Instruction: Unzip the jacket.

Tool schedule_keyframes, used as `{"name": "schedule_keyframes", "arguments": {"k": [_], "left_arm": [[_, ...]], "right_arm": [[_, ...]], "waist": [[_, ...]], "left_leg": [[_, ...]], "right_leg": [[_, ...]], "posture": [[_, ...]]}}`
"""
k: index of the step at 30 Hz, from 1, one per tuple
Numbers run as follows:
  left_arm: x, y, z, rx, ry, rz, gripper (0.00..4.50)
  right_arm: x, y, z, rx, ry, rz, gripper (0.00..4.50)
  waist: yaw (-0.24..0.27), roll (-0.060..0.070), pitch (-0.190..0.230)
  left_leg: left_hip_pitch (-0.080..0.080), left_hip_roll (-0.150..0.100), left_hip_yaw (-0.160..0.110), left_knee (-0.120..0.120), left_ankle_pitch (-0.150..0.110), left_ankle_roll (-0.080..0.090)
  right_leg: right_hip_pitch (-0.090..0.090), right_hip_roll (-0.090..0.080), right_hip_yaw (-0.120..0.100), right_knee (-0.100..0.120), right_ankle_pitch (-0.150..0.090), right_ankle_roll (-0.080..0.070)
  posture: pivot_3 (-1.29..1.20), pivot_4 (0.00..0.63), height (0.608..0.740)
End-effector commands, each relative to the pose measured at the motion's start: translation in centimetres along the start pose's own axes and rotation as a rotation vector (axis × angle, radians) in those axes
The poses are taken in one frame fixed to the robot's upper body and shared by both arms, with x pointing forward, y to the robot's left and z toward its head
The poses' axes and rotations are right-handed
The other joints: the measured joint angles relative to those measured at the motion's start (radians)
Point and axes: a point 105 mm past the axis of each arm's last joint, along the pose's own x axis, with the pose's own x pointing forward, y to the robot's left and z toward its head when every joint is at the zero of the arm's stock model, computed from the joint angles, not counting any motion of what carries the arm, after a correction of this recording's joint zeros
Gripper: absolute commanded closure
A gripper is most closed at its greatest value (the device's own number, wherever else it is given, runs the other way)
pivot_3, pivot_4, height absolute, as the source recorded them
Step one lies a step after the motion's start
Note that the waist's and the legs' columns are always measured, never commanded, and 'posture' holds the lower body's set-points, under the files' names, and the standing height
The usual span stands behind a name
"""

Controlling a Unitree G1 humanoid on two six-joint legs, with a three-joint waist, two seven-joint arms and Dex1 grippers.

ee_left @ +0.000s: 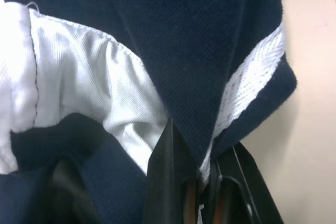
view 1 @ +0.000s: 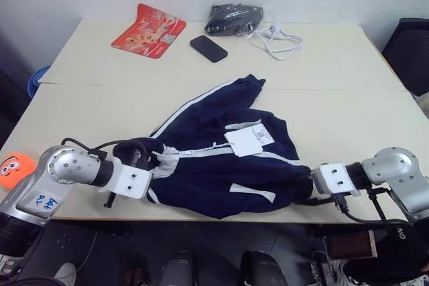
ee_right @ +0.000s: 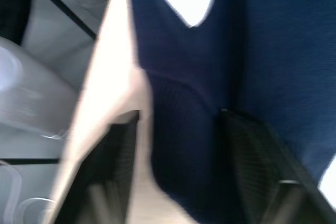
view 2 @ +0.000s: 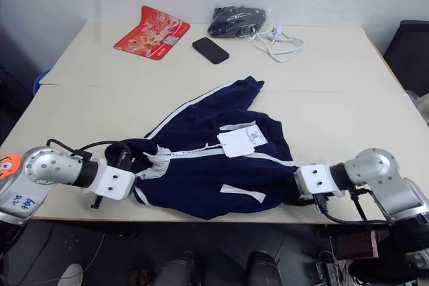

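Observation:
The navy-blue jacket [view 1: 221,165] with white stripes lies crumpled across the near half of the table [view 1: 348,112]. Its white zipper [view 1: 201,152] runs across the middle, and white paper tags [view 1: 248,140] rest on top. My left gripper [ee_left: 202,182] is at the jacket's left end [view 1: 144,159], shut on a fold of navy and white fabric by the collar. My right gripper [ee_right: 178,145] is at the jacket's right end [view 1: 310,189] near the table's front edge. Its fingers stand apart with the navy hem between them.
At the back of the table lie a red snack packet [view 1: 148,30], a black phone [view 1: 208,48], a black bundle in a clear bag [view 1: 233,18] and a white cable [view 1: 276,41]. An orange toy [view 1: 15,169] sits off the left side, a black chair [view 1: 410,51] off the right.

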Motion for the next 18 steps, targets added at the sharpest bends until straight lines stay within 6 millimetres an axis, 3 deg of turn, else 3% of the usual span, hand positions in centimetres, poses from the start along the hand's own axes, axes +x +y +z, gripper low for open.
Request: {"name": "schedule_keyframes", "arguments": {"k": [1, 3, 9, 13, 15, 18], "left_arm": [[-0.5, -1.0, -1.2, -0.091, 0.042, -0.018, 3.76], [-0.8, -1.6, -1.0, -0.113, 0.038, -0.033, 3.19], [-3.5, -2.4, 1.1, -0.306, -0.075, -0.026, 1.45], [-6.9, -1.9, 3.6, -0.484, -0.266, -0.029, 1.45], [-7.9, 0.0, 4.4, -0.513, -0.351, 0.028, 1.45], [-7.8, 3.1, 4.2, -0.506, -0.390, 0.129, 1.42]], "right_arm": [[-1.6, -0.6, 1.1, -0.020, -0.007, -0.057, 0.49], [-2.2, -0.6, 1.7, -0.006, -0.017, -0.075, 0.00], [-4.7, -2.0, 4.8, 0.006, -0.080, -0.170, 0.00], [-5.7, -4.1, 7.6, -0.050, -0.133, -0.262, 0.00], [-5.1, -5.5, 8.5, -0.088, -0.147, -0.306, 0.00], [-3.3, -6.7, 9.4, -0.145, -0.157, -0.325, 0.18]], "waist": [[-0.003, 0.000, 0.000], [-0.010, 0.000, 0.000], [-0.022, 0.001, 0.001], [-0.020, 0.000, 0.002], [-0.014, 0.000, 0.002], [-0.009, 0.000, 0.001]], "left_leg": [[0.000, 0.000, 0.000, 0.000, 0.000, 0.000], [0.000, 0.000, 0.000, 0.000, 0.000, 0.000], [0.000, 0.001, -0.003, -0.002, 0.000, 0.000], [0.000, 0.002, -0.005, -0.001, 0.000, 0.000], [0.000, 0.002, -0.007, -0.001, 0.000, 0.000], [0.000, 0.000, -0.008, 0.000, 0.000, 0.000]], "right_leg": [[0.000, 0.000, 0.000, 0.000, 0.000, 0.000], [0.000, 0.000, 0.000, 0.000, 0.000, 0.000], [-0.002, 0.001, 0.002, 0.000, 0.000, 0.000], [-0.002, 0.001, 0.002, 0.000, 0.000, 0.000], [-0.001, 0.000, 0.002, -0.001, 0.000, 0.000], [0.000, 0.000, 0.001, 0.000, 0.000, 0.000]], "posture": [[0.00, 0.150, 0.740], [0.00, 0.150, 0.740], [0.00, 0.150, 0.740], [0.00, 0.150, 0.740], [0.00, 0.150, 0.740], [0.00, 0.150, 0.740]]}}
